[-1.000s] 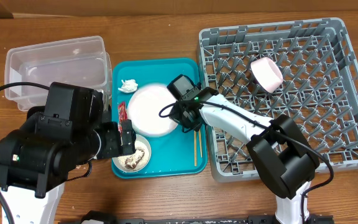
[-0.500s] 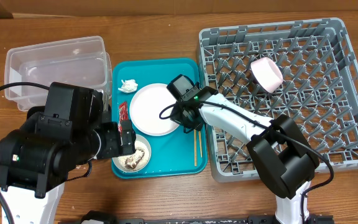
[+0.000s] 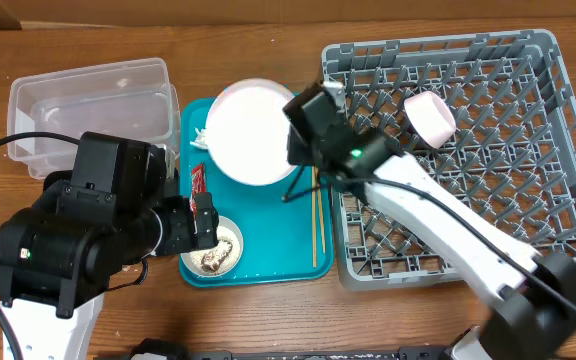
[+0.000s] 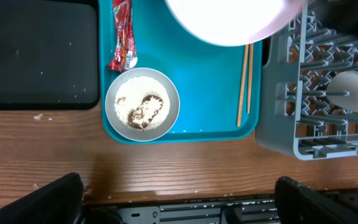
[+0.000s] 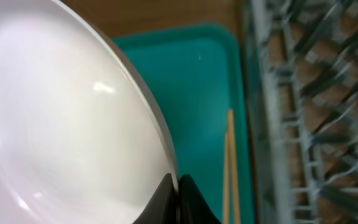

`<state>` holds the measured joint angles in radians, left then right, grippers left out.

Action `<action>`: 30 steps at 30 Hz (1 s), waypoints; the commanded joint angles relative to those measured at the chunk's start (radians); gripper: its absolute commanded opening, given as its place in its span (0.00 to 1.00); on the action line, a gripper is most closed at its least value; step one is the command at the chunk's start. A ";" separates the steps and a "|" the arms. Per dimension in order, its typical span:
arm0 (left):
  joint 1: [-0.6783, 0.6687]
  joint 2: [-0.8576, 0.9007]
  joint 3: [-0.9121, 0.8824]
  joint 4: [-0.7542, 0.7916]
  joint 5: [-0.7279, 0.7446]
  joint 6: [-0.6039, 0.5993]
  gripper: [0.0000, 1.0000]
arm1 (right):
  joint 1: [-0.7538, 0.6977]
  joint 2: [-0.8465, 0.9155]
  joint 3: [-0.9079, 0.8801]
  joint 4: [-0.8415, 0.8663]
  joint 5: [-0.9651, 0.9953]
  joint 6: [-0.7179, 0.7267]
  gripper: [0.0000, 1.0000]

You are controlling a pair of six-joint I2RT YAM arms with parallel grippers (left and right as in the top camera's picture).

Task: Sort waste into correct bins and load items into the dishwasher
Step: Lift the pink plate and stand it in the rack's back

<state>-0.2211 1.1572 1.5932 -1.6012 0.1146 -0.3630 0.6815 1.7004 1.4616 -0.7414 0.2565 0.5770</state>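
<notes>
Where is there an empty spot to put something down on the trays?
The middle of the teal tray is bare, between the bowl, the red wrapper and the chopsticks. The black tray is free too. The teal tray's left side is crowded.

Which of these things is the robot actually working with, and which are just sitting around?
Part of the job: plate in the right gripper, cup, bowl, food scraps, chopsticks, red wrapper, tissue, clear tub, black tray, grey dish rack.
Just lying about: teal serving tray, wooden table, crumbs.
</notes>
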 commanded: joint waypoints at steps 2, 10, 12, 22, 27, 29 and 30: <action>-0.004 0.001 0.013 0.002 -0.014 0.016 1.00 | -0.003 -0.099 0.027 -0.008 0.304 -0.114 0.04; -0.004 0.001 0.013 0.002 -0.014 0.016 1.00 | -0.056 -0.163 0.027 0.000 0.953 -0.241 0.04; -0.004 0.001 0.013 0.002 -0.014 0.016 1.00 | -0.101 -0.160 0.027 -0.002 0.963 -0.299 0.04; -0.004 0.001 0.013 0.002 -0.014 0.016 1.00 | -0.384 -0.130 0.025 0.010 0.635 -0.446 0.04; -0.004 0.001 0.013 0.002 -0.014 0.016 1.00 | -0.402 -0.104 0.024 0.009 0.552 -0.503 0.04; -0.004 0.001 0.013 0.002 -0.014 0.016 1.00 | -0.394 -0.090 0.024 -0.004 0.528 -0.503 0.04; -0.004 0.001 0.013 0.002 -0.014 0.016 1.00 | -0.389 -0.082 0.024 -0.011 0.524 -0.503 0.04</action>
<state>-0.2211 1.1572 1.5932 -1.6012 0.1143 -0.3630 0.2802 1.5963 1.4616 -0.7498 0.8459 0.1024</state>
